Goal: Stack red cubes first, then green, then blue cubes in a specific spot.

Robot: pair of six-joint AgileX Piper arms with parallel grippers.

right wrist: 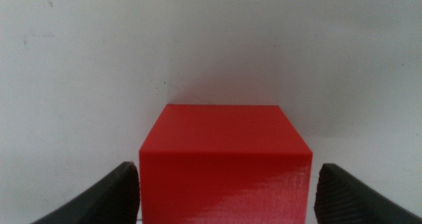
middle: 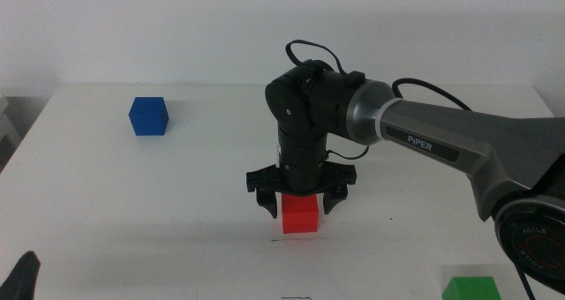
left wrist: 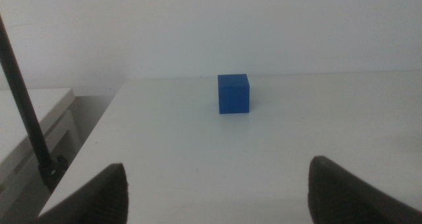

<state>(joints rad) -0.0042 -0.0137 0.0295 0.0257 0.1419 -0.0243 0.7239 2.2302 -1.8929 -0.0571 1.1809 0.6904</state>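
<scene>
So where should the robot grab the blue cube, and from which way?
Probably on two opposite flat sides, coming straight down from above. The blue cube sits flat and alone on the white table, with bare space all round for the jaws. The left gripper, open and facing it, is farther off than the right one. The right gripper stands open astride the red cube.

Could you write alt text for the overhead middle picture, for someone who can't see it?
A dark robot arm reaches in from the right, its open claw straddling a red cube on a white table. A blue cube sits far left; a green cube sits at the bottom right edge.
</scene>
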